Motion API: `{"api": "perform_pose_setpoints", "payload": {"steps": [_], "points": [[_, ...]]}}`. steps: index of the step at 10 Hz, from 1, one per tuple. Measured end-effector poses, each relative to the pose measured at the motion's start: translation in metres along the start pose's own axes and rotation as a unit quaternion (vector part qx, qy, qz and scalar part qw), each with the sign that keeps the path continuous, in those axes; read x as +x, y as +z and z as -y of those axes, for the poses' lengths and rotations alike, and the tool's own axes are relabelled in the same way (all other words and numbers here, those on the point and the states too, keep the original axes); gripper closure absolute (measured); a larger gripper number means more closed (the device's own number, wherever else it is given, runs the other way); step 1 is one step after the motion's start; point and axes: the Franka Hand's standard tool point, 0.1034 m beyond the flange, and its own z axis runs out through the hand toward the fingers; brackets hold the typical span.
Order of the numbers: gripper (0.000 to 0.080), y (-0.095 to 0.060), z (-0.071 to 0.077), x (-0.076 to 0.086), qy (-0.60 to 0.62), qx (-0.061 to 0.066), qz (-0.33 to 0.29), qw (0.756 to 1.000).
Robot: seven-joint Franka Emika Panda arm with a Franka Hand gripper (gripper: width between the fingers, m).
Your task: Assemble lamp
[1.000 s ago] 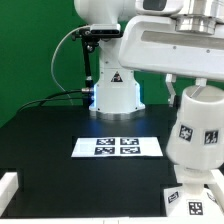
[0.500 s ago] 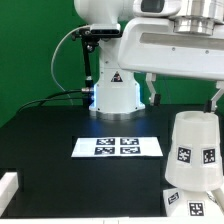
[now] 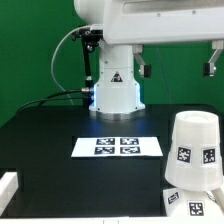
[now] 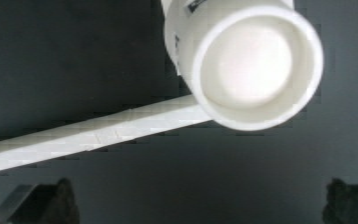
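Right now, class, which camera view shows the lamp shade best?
The exterior view shows the lamp shade best: its whole tapered side with two tags, sitting on the base. The wrist view looks down on the shade, showing mostly its round flat top. The claw hangs above it, open.

We see a black counter [image 3: 40, 135] against a green backdrop. Marker board [image 3: 118, 146] lies flat mid-counter, in front of the arm's pedestal [image 3: 115, 98]. Lamp base [image 3: 190, 200] sits at the near corner on the exterior view's right, shade [image 3: 195, 150] stacked on it. A white block [image 3: 8, 186] sits at the near edge, exterior view's left.
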Motion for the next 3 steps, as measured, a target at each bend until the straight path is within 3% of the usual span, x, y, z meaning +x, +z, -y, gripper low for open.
{"api": "perform_pose_setpoints", "payload": {"steps": [3], "points": [[0.0101, 0.0008, 0.0010, -0.0006, -0.001, 0.000, 0.000, 1.000]]}}
